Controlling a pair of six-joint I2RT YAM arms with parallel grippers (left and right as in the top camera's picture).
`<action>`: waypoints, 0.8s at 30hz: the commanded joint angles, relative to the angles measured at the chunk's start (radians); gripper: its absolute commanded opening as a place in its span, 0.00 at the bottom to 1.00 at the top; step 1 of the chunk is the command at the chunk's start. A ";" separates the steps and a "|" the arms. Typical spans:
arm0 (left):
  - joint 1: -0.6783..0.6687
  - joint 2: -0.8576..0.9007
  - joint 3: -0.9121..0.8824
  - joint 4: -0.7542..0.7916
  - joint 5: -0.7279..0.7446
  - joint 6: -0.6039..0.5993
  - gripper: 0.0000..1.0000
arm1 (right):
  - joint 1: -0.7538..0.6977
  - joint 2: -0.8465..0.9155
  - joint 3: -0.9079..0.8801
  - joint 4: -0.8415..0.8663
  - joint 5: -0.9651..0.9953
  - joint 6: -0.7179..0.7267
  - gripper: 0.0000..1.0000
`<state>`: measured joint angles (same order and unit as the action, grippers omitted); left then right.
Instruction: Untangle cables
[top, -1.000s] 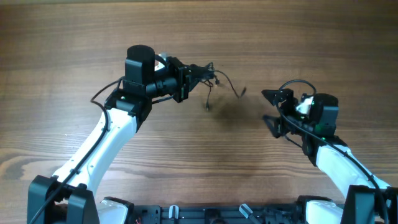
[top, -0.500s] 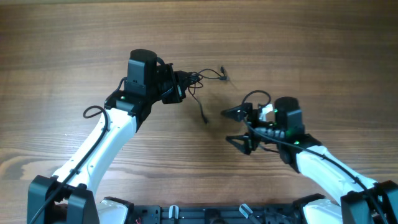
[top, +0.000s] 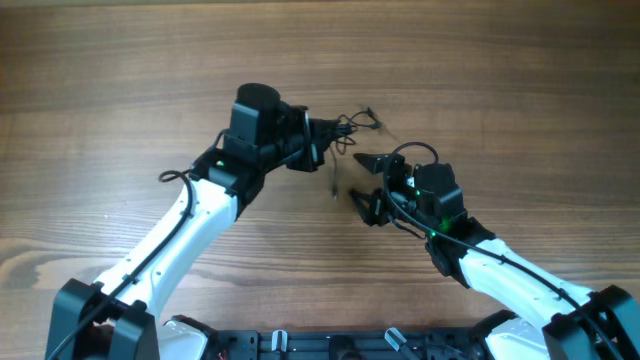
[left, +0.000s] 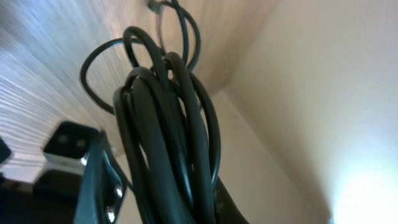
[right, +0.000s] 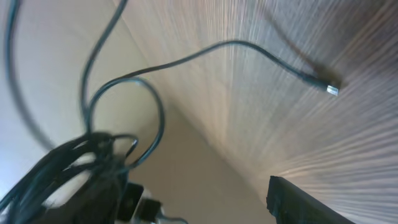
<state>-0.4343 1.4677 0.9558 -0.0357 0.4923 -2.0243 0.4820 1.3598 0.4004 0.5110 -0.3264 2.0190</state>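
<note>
My left gripper (top: 325, 138) is shut on a bundle of thin black cables (top: 345, 125) and holds it above the wooden table. One strand ends in a small plug (top: 372, 115) at the upper right, and another hangs down to a tip (top: 333, 190). In the left wrist view the looped cables (left: 165, 124) fill the space between the fingers (left: 186, 208). My right gripper (top: 358, 180) is open and empty, just right of the hanging strand and below the bundle. The right wrist view shows the bundle (right: 81, 158), a loose strand with its plug (right: 329, 89), and one finger (right: 311, 202).
The wooden table (top: 500, 80) spreads all round the arms. A thicker arm cable (top: 172, 175) loops beside my left arm, and another (top: 410, 150) arches over my right wrist. The arm bases stand at the front edge.
My right arm has swung left and forward, from the right side to just beside the bundle, staying open. My left gripper has shifted a little right with the cables still in it.
</note>
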 joint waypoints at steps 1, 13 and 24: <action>-0.047 -0.019 0.020 0.064 0.016 -0.157 0.04 | 0.004 0.040 0.005 0.041 0.061 0.053 0.77; -0.101 -0.019 0.020 0.078 0.016 -0.157 0.04 | 0.001 0.056 0.005 0.077 0.185 0.013 0.76; -0.191 -0.019 0.020 0.134 -0.038 -0.157 0.04 | 0.001 0.057 0.005 0.088 0.115 -0.030 0.25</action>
<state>-0.5880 1.4673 0.9565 0.0780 0.4862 -2.0243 0.4820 1.4036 0.4007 0.6075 -0.1909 2.0014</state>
